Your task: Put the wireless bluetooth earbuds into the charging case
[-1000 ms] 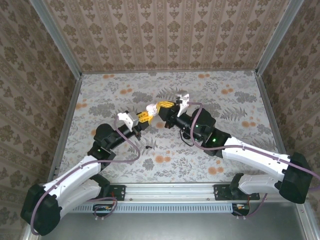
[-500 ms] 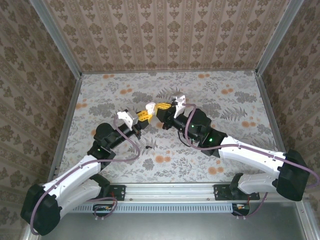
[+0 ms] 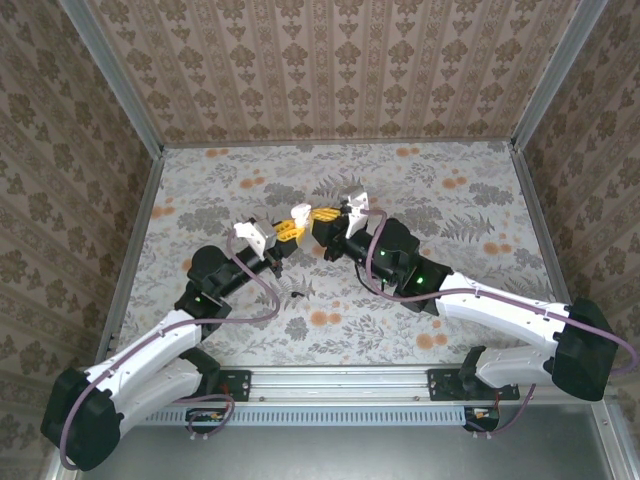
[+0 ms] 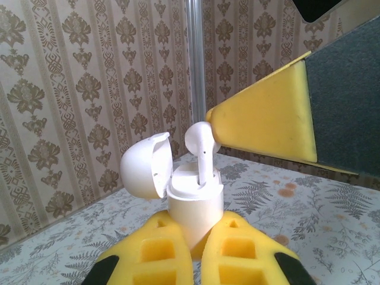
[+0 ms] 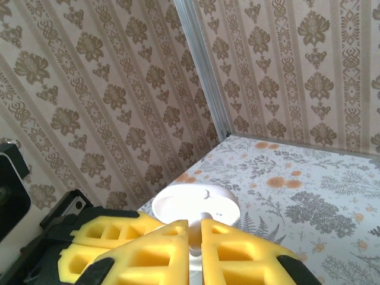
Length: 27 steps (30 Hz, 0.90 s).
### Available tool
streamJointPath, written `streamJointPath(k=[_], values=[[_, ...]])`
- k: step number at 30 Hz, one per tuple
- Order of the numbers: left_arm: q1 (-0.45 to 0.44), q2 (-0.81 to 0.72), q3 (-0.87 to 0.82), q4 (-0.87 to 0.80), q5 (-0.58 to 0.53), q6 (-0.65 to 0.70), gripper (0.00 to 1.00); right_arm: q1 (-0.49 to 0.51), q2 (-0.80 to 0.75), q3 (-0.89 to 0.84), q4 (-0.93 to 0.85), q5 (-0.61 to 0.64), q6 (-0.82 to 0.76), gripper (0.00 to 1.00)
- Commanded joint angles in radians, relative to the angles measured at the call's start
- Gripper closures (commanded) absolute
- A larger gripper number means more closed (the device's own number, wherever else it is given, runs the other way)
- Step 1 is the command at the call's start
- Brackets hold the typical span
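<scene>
The charging case (image 4: 195,208) is a small white box, upright, with its lid (image 4: 145,166) hinged open to the left. My left gripper (image 4: 196,228) is shut on its lower body. A white earbud (image 4: 199,139) stands stem-down in the case's top opening. My right gripper (image 5: 195,228) is shut on this earbud (image 5: 195,241), and its yellow finger (image 4: 267,119) touches the bud's head from the right. From above, the two grippers meet mid-table: left gripper (image 3: 285,232), right gripper (image 3: 322,214), the case (image 3: 299,213) between them. A second earbud is hidden.
The case is held above the floral table (image 3: 450,200). Patterned walls stand on three sides, with a metal corner post (image 4: 195,59) behind the case. A small dark speck (image 3: 297,292) lies on the table near the left arm, too small to identify.
My right gripper has moved only slightly, with the earbud at the case. The left arm has barely moved.
</scene>
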Motion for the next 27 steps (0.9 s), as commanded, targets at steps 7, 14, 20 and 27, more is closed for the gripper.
streamJointPath(k=[7,14,20,27], values=[[-0.007,-0.002,0.056,-0.017,-0.004,-0.016,1.00,0.012,0.006,0.044,-0.105,-0.020,-0.022,0.87],[-0.009,0.002,0.056,-0.030,-0.003,-0.020,1.00,0.010,-0.043,0.081,-0.181,-0.009,0.030,0.73],[-0.009,0.005,0.058,-0.046,0.002,-0.022,1.00,-0.033,-0.077,0.243,-0.493,0.025,0.150,0.70],[-0.009,0.018,0.073,-0.080,0.057,-0.030,1.00,-0.149,-0.057,0.365,-0.706,-0.204,0.213,0.70]])
